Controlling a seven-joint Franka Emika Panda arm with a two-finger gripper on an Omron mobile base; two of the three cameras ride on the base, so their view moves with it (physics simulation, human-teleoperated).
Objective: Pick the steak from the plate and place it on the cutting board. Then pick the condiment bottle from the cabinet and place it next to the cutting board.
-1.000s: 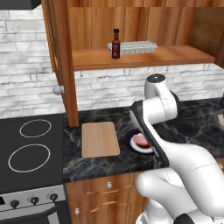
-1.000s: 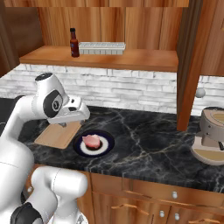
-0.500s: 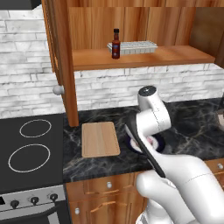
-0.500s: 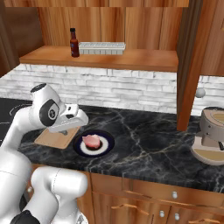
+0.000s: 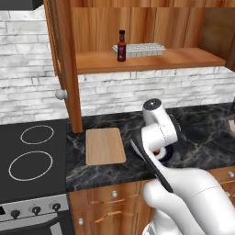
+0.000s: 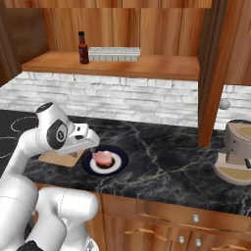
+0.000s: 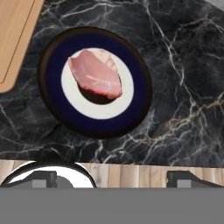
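The pink-red steak [image 7: 95, 73] lies flat on the navy-rimmed plate [image 7: 52, 81] on the black marble counter. My gripper [image 7: 114, 179] hangs above the plate's near side, open, with nothing between its fingertips [image 7: 41, 178]. From the right base view the steak [image 6: 102, 157] rests on the plate [image 6: 122, 159] just beside my gripper [image 6: 90, 146]. The light-wood cutting board [image 5: 105, 146] lies left of the plate, and my arm hides part of the plate [image 5: 167, 153]. The dark condiment bottle [image 5: 121, 46] stands upright on the cabinet shelf [image 5: 183, 58].
A white ribbed tray [image 5: 140, 48] sits on the shelf right of the bottle. A wooden cabinet side post [image 5: 69, 69] comes down to the counter left of the board. The stovetop [image 5: 32, 156] is at far left. A round appliance [image 6: 238, 152] stands at the counter's right.
My arm has folded down and the hand has dropped lower toward the plate. The steak, board and bottle have not moved. The jaws stay open.
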